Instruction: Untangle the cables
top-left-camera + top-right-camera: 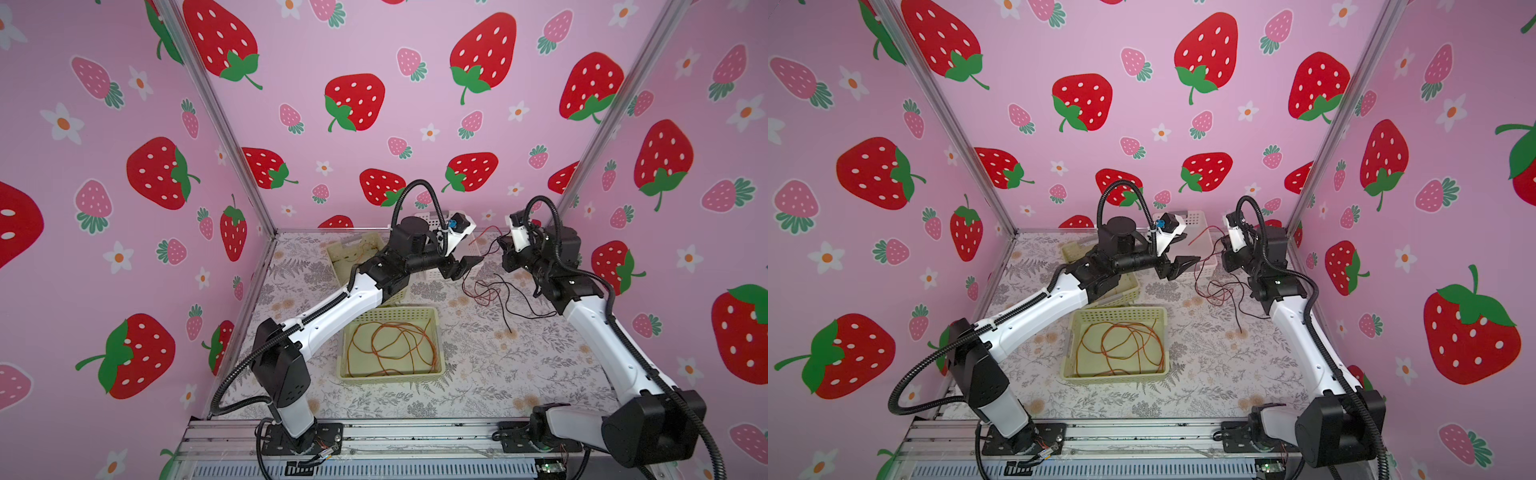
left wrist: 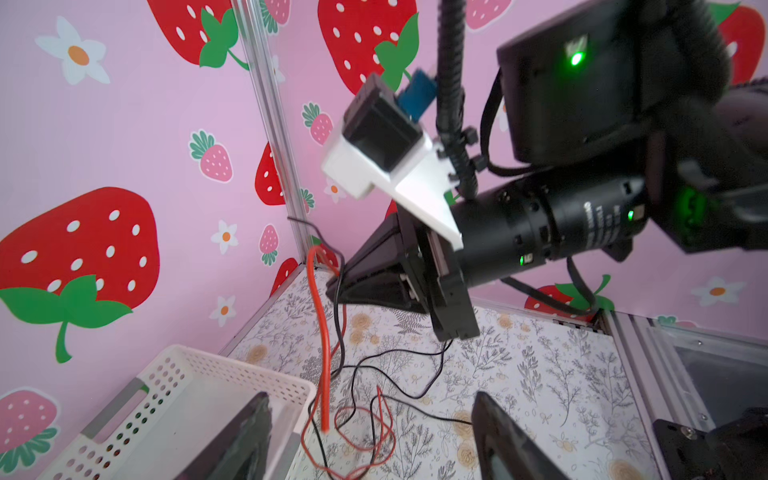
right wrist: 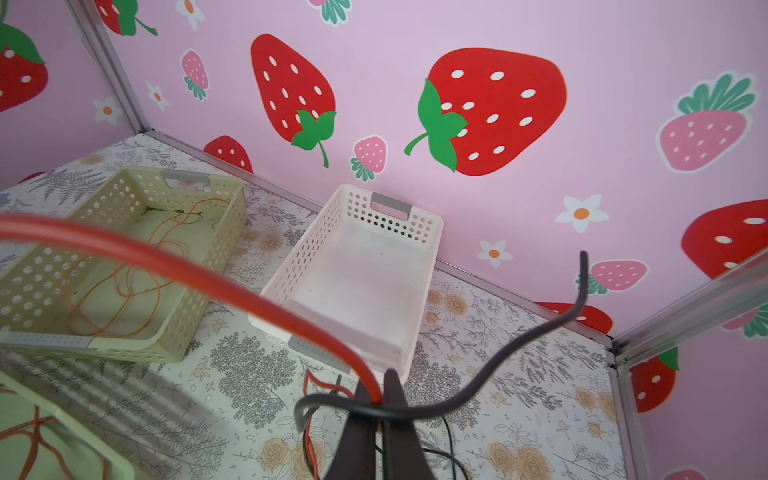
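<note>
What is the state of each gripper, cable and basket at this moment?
left gripper: open, holding nothing.
right gripper: shut on red cable and black cable.
red cable: lifted, lower part looped on the table.
black cable: lifted too, its lower part crossing the red loops.
orange cables: coiled inside near basket.
white basket: empty.
far basket: holds another orange cable.
</note>
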Tool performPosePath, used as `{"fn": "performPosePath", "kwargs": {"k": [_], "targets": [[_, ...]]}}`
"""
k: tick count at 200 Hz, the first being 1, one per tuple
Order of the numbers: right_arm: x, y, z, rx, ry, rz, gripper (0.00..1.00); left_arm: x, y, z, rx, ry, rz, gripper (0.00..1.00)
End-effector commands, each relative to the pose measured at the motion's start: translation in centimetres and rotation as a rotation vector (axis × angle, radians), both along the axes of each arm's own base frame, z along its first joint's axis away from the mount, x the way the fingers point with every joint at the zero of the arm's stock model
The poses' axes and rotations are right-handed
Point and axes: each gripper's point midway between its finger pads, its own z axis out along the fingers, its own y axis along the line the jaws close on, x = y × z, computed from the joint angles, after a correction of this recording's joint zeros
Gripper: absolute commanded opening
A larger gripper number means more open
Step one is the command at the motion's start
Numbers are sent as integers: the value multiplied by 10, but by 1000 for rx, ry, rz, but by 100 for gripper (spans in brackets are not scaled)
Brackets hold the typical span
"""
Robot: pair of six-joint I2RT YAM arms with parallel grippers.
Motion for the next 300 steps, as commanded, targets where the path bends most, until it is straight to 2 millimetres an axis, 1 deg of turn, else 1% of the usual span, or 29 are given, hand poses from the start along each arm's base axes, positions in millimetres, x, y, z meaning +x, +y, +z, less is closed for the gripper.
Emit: {"fn": "performPosePath", "kwargs": {"k": [1, 21, 33, 51, 59, 70, 106, 120, 138, 151, 155, 162, 167, 171, 183, 188, 197, 206, 227, 243, 266, 280, 281, 284, 300], "targets": [[-24, 18, 9, 24, -56, 133, 0, 0, -10, 37, -119, -33, -42, 77], [-36, 27, 9, 45, -67, 195, 0, 3, -18, 40, -165, -7, -62, 77], [-42, 32, 9, 57, -72, 224, 0, 9, -22, 37, -175, 13, -56, 76], [-49, 35, 8, 71, -81, 253, 0, 15, -26, 35, -188, 35, -60, 73], [-52, 36, 8, 77, -85, 263, 0, 16, -26, 35, -188, 42, -62, 70], [-55, 38, 8, 76, -89, 275, 0, 17, -28, 34, -181, 53, -69, 63], [-56, 38, 7, 71, -90, 269, 0, 15, -30, 32, -165, 60, -91, 39], [-57, 38, 9, 76, -100, 269, 0, 16, -32, 27, -155, 73, -95, 29], [-56, 38, 10, 78, -105, 265, 0, 16, -36, 22, -146, 88, -115, 19], [-54, 38, 9, 79, -101, 258, 0, 16, -38, 22, -147, 90, -126, 7], [-54, 37, 8, 79, -98, 253, 0, 15, -38, 23, -149, 89, -128, 0], [-53, 36, 6, 78, -93, 245, 0, 17, -38, 25, -156, 85, -127, 0], [-52, 35, 4, 78, -86, 236, 3, 17, -38, 28, -161, 81, -125, 0], [-51, 34, 2, 81, -80, 227, 8, 17, -38, 29, -163, 77, -119, 0], [-49, 29, -3, 85, -65, 192, 28, 21, -36, 36, -170, 55, -98, 0], [-48, 26, -7, 86, -58, 175, 34, 24, -34, 39, -174, 46, -82, 0], [-44, 17, -12, 97, -42, 118, 43, 26, -32, 47, -185, 31, -67, 0], [-43, 8, -20, 113, -27, 77, 48, 30, -29, 54, -196, 18, -49, 0], [-50, -5, -39, 174, 1, 29, 50, 31, -26, 72, -227, -17, -37, 0], [-59, -6, -57, 202, 23, 27, 51, 30, -25, 84, -249, -33, -33, 0], [-69, -5, -90, 240, 72, 25, 51, 28, -21, 97, -272, -67, -18, 0], [-69, -8, -108, 248, 121, -4, 51, 27, -19, 105, -276, -87, -8, 0], [-69, -8, -109, 247, 125, -4, 53, 27, -18, 106, -276, -89, -7, 0], [-69, -8, -113, 245, 135, -4, 55, 28, -18, 107, -276, -95, -4, 0], [-67, -10, -126, 243, 170, -35, 57, 26, -15, 116, -278, -122, 3, 0]]}}
